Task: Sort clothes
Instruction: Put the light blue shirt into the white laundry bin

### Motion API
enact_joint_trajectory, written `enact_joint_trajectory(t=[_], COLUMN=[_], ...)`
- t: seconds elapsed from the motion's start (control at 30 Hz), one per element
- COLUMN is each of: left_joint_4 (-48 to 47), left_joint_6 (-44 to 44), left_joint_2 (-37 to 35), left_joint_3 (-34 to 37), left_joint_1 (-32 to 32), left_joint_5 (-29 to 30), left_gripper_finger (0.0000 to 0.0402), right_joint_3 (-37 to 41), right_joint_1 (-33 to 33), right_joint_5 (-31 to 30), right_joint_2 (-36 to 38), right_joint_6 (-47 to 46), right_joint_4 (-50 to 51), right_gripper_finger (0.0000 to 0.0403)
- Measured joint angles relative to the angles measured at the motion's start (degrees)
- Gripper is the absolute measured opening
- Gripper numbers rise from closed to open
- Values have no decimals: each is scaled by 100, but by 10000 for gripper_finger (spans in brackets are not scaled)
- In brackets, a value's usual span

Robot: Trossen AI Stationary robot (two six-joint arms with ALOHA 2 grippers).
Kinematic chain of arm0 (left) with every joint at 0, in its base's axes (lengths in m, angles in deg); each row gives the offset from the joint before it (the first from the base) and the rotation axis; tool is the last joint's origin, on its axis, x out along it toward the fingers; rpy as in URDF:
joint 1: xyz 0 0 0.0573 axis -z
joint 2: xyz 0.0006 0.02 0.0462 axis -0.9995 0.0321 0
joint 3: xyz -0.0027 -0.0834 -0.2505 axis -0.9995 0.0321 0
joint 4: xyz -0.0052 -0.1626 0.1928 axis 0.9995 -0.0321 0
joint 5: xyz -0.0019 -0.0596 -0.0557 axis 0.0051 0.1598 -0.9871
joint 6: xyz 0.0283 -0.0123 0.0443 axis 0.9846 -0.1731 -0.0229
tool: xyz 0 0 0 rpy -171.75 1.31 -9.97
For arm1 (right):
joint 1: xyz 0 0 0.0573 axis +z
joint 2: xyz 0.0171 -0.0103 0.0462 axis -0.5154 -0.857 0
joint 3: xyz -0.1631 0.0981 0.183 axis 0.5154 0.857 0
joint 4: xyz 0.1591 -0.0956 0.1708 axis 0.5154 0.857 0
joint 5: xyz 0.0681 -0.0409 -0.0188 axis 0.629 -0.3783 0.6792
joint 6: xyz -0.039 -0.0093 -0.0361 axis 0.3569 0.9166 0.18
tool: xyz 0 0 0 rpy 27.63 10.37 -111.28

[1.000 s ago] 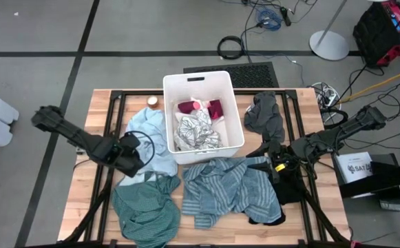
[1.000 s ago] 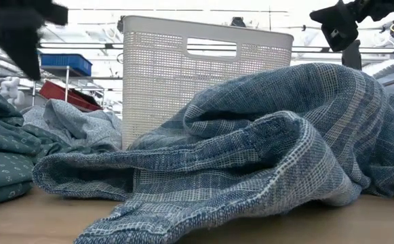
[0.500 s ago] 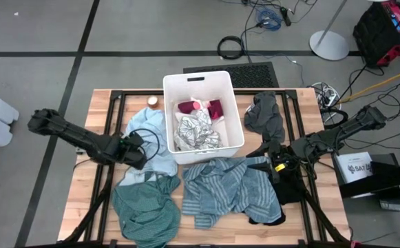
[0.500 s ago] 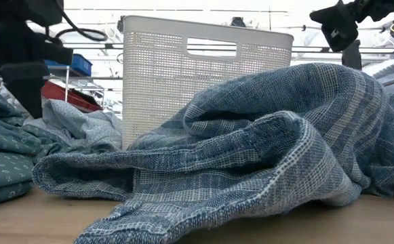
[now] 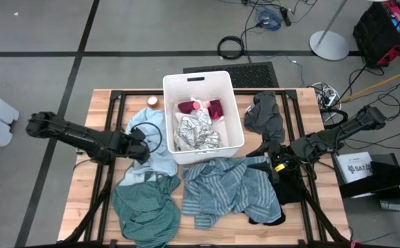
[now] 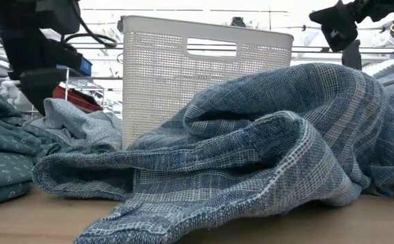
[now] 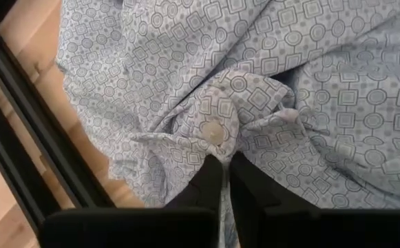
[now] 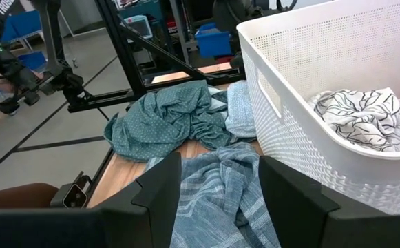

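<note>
My left gripper [image 5: 140, 148] is down on the light blue garment [image 5: 153, 134], which lies crumpled on the table left of the white bin [image 5: 169, 117], and it is shut on that cloth. The teal green garment [image 5: 146, 207] lies near the front left. A blue-grey striped garment [image 5: 220, 186] is spread in front of the bin. My right gripper [image 8: 220, 193] hovers open over the striped garment's right part, touching nothing. In the bin lie a grey patterned piece [image 5: 194, 132] and a maroon piece [image 5: 211, 108]. My left gripper pinches a bunched-up fold of the light blue garment, beside a button [image 7: 217, 136], between its two fingers [image 7: 205, 184]. The fingers come from the table's left, slanting down. The cloth puckers toward the tips, and the rest lies slack on the table.
A dark grey garment [image 5: 265, 114] lies right of the bin and a black one [image 5: 287, 189] at the striped garment's right edge. Black frame rails [image 5: 110, 131] run along the table's sides. A small round object [image 5: 152, 102] sits by the bin's far left corner.
My left gripper has gone toward the table's right and far edges, and down, onto the light blue garment. My right gripper has kept still.
</note>
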Motion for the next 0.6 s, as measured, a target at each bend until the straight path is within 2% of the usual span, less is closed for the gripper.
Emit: enact_joint_trajectory(t=[0.23, 0.43, 0.6], left_joint_4=[-149, -815, -782], left_joint_6=[6, 17, 339], left_joint_2=[-89, -205, -215], left_joint_3=[-445, -1744, -2959], left_joint_1=[-1, 58, 185], left_joint_5=[45, 736, 1383], left_gripper_finger=[7, 5, 5], right_joint_3=[0, 0, 0], right_joint_1=[0, 0, 0], right_joint_5=[2, 4, 5], right_joint_2=[-1, -1, -1], right_joint_6=[-47, -194, -195], right_joint_4=[-1, -7, -129], right_gripper_finger=[183, 183, 183])
